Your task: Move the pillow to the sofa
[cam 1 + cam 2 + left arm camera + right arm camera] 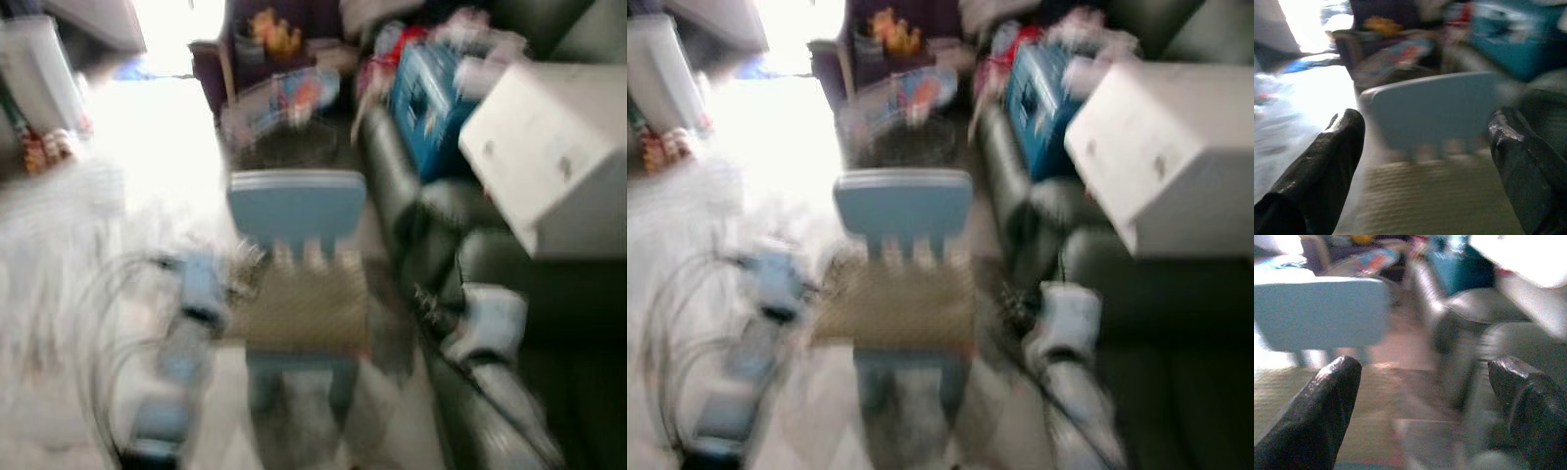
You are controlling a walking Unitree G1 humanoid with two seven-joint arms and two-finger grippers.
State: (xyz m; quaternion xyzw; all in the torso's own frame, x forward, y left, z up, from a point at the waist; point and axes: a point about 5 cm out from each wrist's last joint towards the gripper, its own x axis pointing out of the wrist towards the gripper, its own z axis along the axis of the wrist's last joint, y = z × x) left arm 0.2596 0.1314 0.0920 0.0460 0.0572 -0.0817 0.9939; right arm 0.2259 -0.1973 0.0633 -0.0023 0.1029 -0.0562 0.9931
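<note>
The pillow (299, 305) is a flat tan cushion with a woven pattern, and it lies on the seat of a small light blue chair (297, 208). It covers the seat almost from edge to edge, just under the chair's backrest. The chair stands on a pale floor (147, 186), close beside the front edge of the dark green sofa (549, 323), which runs along the right side of the scene. All pictures are blurred, so fine details are not clear.

The left gripper (1425, 147) is in front of the chair, low and to its left side, and its two black fingers (1327, 156) are spread wide apart with nothing between them. In its wrist view the pillow and the blue backrest are seen through the gap. The right gripper (1422, 396) is near the front right corner of the chair, between the chair and the sofa. Its fingers (1322, 401) are also spread wide and hold nothing.

On the sofa there is a big white box (549, 157) and behind it a blue crate (426, 93), with mixed colourful things around it. Beyond the chair stands a wire basket (284, 117) with items inside. Thin cables (103, 323) hang in loops near the left arm.
</note>
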